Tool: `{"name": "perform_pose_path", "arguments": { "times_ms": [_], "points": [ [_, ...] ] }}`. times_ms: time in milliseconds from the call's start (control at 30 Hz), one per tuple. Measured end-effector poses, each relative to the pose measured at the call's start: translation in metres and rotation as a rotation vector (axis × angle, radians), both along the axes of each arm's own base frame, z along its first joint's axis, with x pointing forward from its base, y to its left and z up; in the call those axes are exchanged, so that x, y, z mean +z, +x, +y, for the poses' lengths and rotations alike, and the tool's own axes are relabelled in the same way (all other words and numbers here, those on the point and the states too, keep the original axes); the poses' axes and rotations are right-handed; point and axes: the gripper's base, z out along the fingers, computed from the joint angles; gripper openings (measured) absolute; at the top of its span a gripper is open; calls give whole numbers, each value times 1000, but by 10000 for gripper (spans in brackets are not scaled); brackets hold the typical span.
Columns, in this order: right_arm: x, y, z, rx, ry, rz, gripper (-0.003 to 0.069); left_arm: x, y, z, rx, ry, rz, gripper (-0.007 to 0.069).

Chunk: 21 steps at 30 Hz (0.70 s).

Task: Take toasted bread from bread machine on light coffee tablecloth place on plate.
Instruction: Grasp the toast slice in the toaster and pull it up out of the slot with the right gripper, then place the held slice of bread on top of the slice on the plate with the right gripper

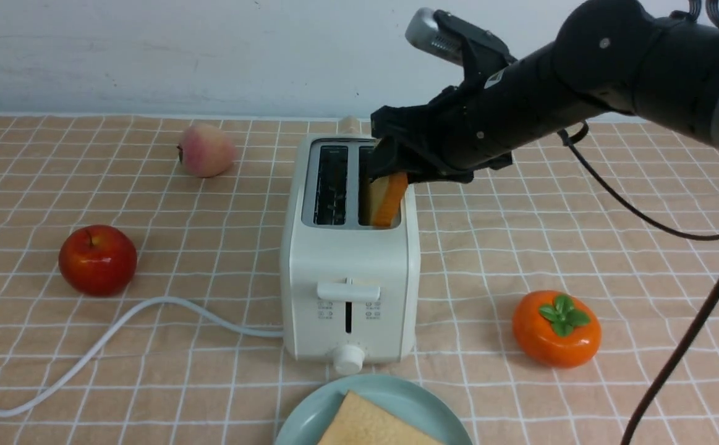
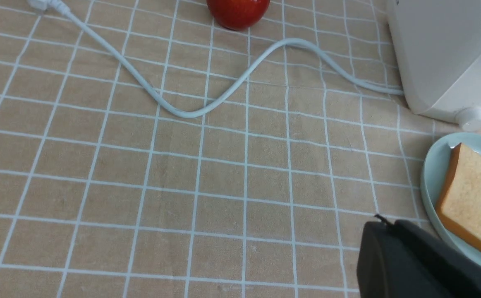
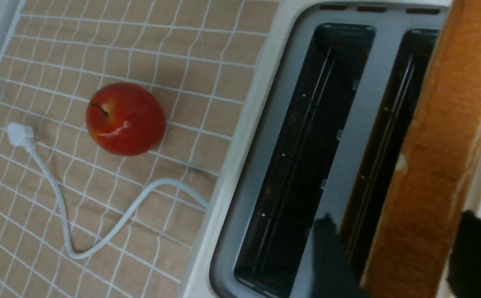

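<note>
The right gripper (image 3: 401, 252) clamps a toast slice (image 1: 390, 199) standing in the bread machine's (image 1: 350, 259) right slot; its wrist view shows the left slot empty. Only the left wrist view catches the left gripper (image 2: 414, 265), jaws unreadable, beside the plate (image 2: 430, 182) bearing the other slice (image 2: 476, 198).

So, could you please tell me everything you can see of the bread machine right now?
The bread machine is a boxy cream-white toaster, seemingly plastic, standing upright on the light coffee tablecloth, the plate close before its front. Its grey top has two slots: the one on the robot's left is empty; from the other a slice of toasted bread sticks up, tilted, held by the right gripper. The front carries a white lever, raised, and a round knob; a white cord trails off leftward.
</note>
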Motion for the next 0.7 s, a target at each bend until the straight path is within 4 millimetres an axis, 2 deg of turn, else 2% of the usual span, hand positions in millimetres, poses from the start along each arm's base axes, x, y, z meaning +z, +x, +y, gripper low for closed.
{"name": "perform_pose_path", "arguments": {
  "times_ms": [33,67,100,133,167,200,233,300,333,400,467,567,633,667,700],
  "points": [
    [9,-3,-3,8,-4,-14,144,0,0,0,-1,-1,1,-14],
    [22,-7,-7,16,-6,-34,80,0,0,0,-2,-2,1,-14],
    [39,-13,-14,17,-5,-68,63,0,0,0,-2,-2,1,-14],
    [39,-13,-14,19,-7,-65,63,0,0,0,-2,-2,2,-14],
    [63,-23,-23,19,-4,-117,71,0,0,0,-2,-2,2,-14],
    [73,-28,-27,18,0,-138,73,0,0,0,-2,-2,2,-14],
    [105,-46,-41,16,8,-205,74,0,0,0,-2,-2,2,-14],
    [133,-69,-54,19,19,-257,74,0,0,0,-4,1,-4,-14],
    [133,-69,-55,21,16,-253,74,0,0,0,-4,1,-4,-14],
    [160,-111,-72,80,-22,-271,74,1,1,-1,-13,10,-20,-14],
    [162,-132,-78,163,-84,-235,74,2,2,-1,-16,10,-35,-14],
    [160,-150,-81,243,-126,-199,74,1,6,-2,-19,5,-63,-14],
    [156,-154,-82,256,-127,-185,74,-1,8,-3,-20,5,-69,-14],
    [144,-154,-80,271,-121,-139,74,-3,11,-4,-23,4,-79,-14],
    [140,-154,-80,276,-118,-123,74,-3,12,-4,-24,3,-82,-14]
  ]
}}
